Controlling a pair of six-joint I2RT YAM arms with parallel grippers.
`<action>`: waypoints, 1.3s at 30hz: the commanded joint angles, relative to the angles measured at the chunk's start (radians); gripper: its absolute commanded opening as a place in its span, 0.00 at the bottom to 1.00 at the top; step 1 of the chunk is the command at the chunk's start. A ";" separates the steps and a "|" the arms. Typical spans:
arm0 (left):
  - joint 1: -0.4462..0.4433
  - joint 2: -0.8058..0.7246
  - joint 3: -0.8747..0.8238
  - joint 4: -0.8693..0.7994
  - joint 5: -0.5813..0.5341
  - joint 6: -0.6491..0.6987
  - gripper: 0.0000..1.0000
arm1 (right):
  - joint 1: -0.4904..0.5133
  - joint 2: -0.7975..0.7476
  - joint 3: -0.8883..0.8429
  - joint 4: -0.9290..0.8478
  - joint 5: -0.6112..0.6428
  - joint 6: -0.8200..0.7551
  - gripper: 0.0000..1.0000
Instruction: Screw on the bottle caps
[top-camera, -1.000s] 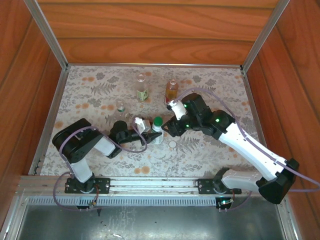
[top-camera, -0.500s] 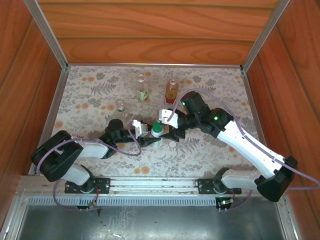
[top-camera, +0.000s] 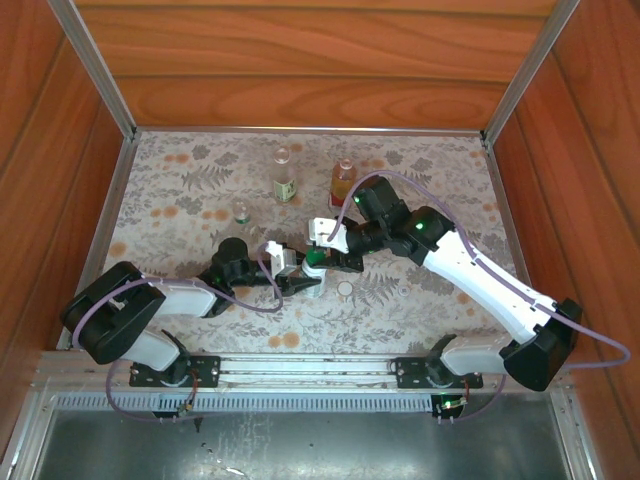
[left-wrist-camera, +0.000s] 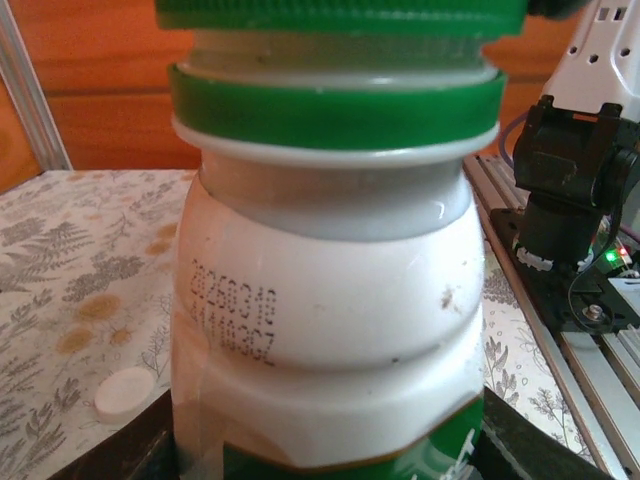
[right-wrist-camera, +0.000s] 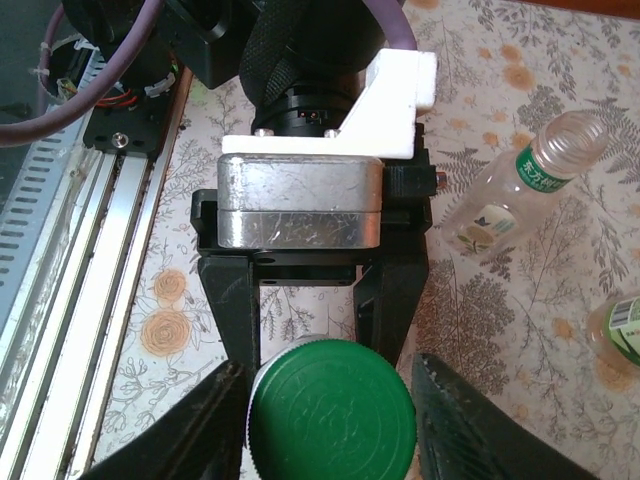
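Contact is made at two heights on the white bottle (left-wrist-camera: 330, 310), which stands upright a little forward of the middle of the flowered table (top-camera: 180, 200), long axis vertical and mouth pointing straight up. The left gripper (top-camera: 302, 280) reaches in from the left, low and nearly level, and is clamped partway closed around the bottle's body, one dark finger (left-wrist-camera: 150, 450) on each side near the label. The green cap (right-wrist-camera: 330, 410) sits on the neck with its flat top facing up and level, its axis in line with the bottle's. In the left wrist view a band of pale neck shows between the cap's lower edge and the green ring (left-wrist-camera: 335, 105) beneath it, so the cap is not down against the ring. The right gripper (right-wrist-camera: 330, 375) comes from the right and above, and its two fingers (right-wrist-camera: 200, 430) sit against opposite sides of the cap's ribbed rim, closed in on it. A loose white cap (left-wrist-camera: 125, 392) lies flat on the table just beside the bottle's foot, on the near right side. Farther back stand the amber bottle (top-camera: 343, 182) and the clear bottle (top-camera: 285, 178) with a green label, both upright with open mouths. Another clear bottle (top-camera: 241, 212) stands upright to their left, just behind the left gripper.
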 joint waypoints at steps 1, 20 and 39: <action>0.005 -0.023 0.015 -0.002 0.030 0.015 0.49 | 0.007 0.010 0.020 -0.031 -0.023 -0.016 0.43; 0.005 -0.084 0.037 -0.017 -0.158 0.047 0.49 | 0.007 0.044 0.016 0.013 0.136 0.155 0.34; 0.005 0.047 0.212 -0.031 -0.336 0.093 0.49 | 0.060 0.152 0.107 -0.015 0.716 1.005 0.25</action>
